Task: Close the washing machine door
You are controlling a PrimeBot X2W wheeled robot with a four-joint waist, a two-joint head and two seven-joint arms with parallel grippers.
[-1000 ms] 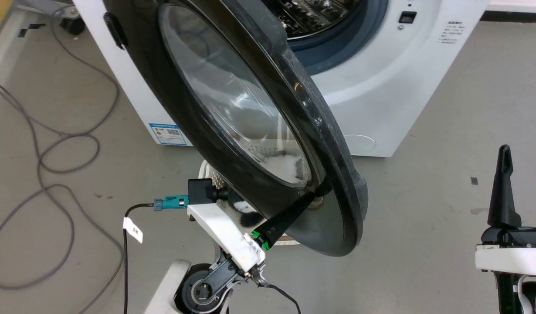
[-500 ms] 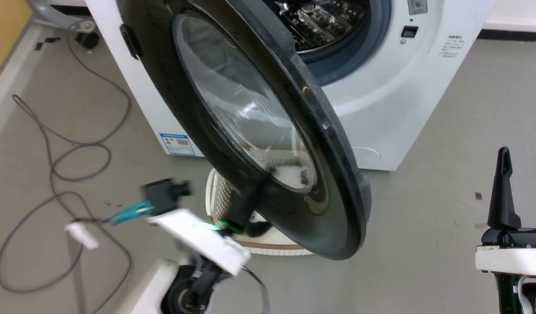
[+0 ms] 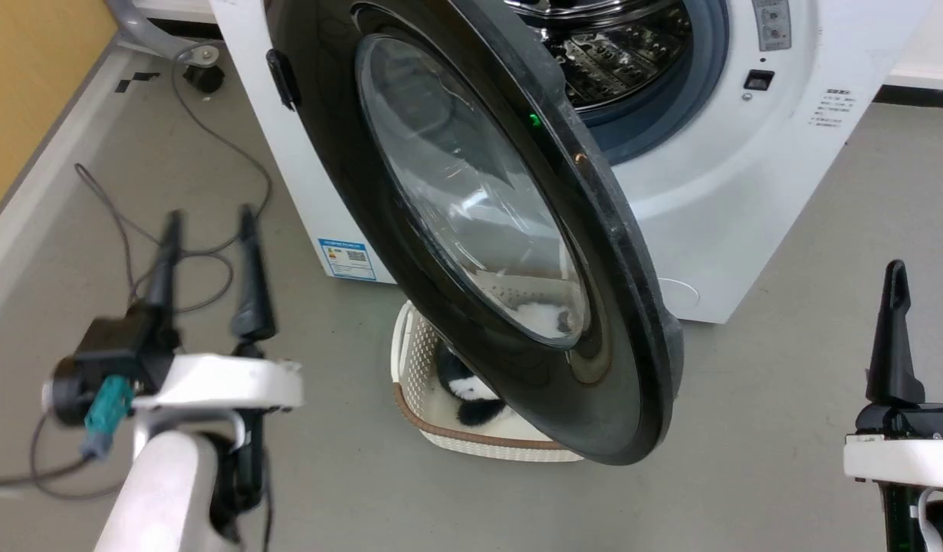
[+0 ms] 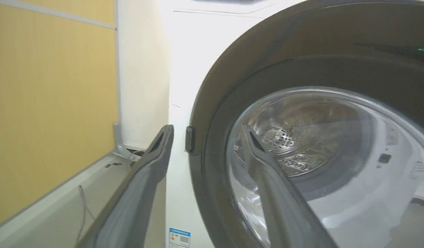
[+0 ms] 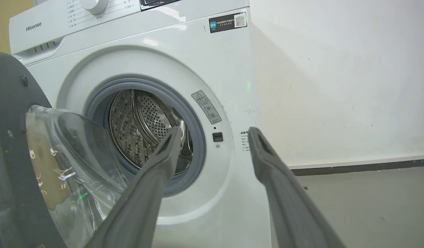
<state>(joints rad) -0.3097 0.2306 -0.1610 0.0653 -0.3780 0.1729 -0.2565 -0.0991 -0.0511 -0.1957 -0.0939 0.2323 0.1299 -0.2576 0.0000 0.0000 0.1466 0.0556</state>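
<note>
Left hand (image 3: 208, 217) has backed off the washing machine door (image 3: 471, 207), which hangs ajar to its right; fingers spread wide, empty.

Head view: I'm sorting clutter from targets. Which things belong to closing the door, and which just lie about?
Job:
door
washing machine
left gripper

Lying about:
basket
cable
</note>
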